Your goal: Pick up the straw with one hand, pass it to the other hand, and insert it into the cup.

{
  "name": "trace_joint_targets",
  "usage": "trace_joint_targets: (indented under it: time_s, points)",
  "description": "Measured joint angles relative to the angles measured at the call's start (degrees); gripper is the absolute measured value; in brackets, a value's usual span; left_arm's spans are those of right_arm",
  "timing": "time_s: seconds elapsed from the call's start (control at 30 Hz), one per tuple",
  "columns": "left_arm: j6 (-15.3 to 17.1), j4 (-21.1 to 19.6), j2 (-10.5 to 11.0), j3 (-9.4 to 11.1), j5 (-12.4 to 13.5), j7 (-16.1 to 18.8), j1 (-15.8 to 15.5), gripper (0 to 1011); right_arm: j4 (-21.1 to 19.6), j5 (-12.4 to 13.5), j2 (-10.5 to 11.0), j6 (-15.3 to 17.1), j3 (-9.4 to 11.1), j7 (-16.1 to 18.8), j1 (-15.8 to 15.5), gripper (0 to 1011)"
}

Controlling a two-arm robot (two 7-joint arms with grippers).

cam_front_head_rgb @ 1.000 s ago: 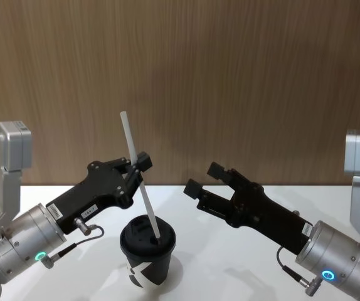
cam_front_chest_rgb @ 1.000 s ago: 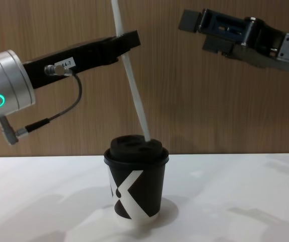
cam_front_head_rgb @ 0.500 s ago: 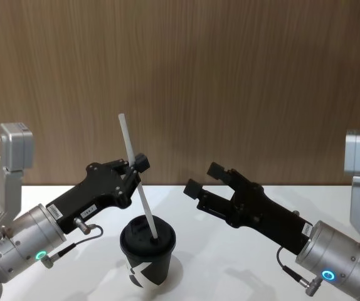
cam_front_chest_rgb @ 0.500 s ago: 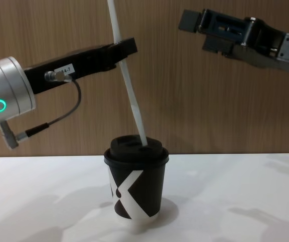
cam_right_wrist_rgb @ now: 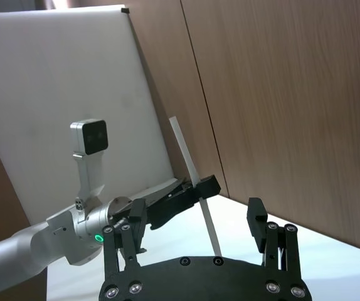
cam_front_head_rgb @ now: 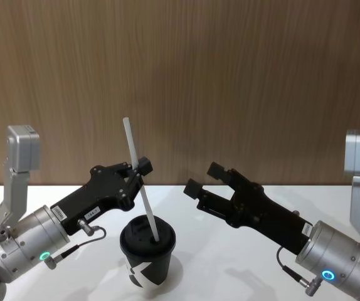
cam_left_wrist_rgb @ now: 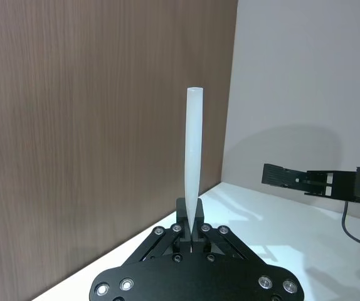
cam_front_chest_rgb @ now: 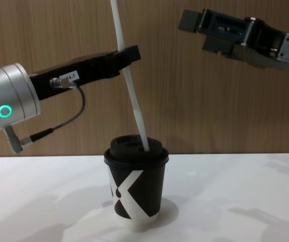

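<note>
Left gripper (cam_front_head_rgb: pixel 138 170) pinches the white straw (cam_front_head_rgb: pixel 140 183), its tip in the black cup's (cam_front_chest_rgb: pixel 136 185) lid on the counter (cam_front_chest_rgb: pixel 225 201); push straight down; right gripper (cam_front_head_rgb: pixel 206 178), spread, waits nearby

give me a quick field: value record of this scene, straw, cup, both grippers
straw: white, tilted, lower end in the lid's hole, top leaning toward the robot's left
cup: black with white X mark, domed lid on, upright on the white table
left gripper: shut on the straw, above the cup
right gripper: open, holding nothing, raised to the cup's right
stage: straw partly inserted, not released
</note>
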Motion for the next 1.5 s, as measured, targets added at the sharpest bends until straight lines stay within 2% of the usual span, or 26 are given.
trace_joint_targets:
  time_s: [0.93,1.13,1.17,1.23,1.33,1.37,1.43,1.5]
  points:
    - [0.48,3.78,-1.21,1.33,0.94,-0.88,-0.98,6,0.00,0.00,0.00,0.00,0.00,0.00,0.00,1001]
    - [0.31,4.63,-1.70,1.57,1.32,-1.06,-1.11,126,0.00,0.00,0.00,0.00,-0.01,0.00,0.00,1001]
    - [0.27,4.69,-1.74,1.59,1.36,-1.09,-1.12,180,0.00,0.00,0.00,0.00,0.00,0.00,0.00,1001]
    - [0.17,4.83,-1.88,1.63,1.45,-1.15,-1.12,212,0.00,0.00,0.00,0.00,0.00,0.00,0.00,1001]
    - [0.08,4.87,-1.97,1.65,1.54,-1.17,-1.04,332,0.00,0.00,0.00,0.00,0.00,0.00,0.00,1001]
    - [0.06,4.87,-1.98,1.64,1.55,-1.17,-1.01,342,0.00,0.00,0.00,-0.01,0.00,0.00,0.00,1001]
    - [0.04,4.80,-2.01,1.63,1.56,-1.15,-0.82,433,0.00,0.00,0.00,0.00,-0.01,0.00,0.00,1001]
    - [0.03,4.60,-2.01,1.58,1.56,-1.10,-0.65,473,0.00,0.00,0.00,0.00,0.00,-0.01,0.00,1001]
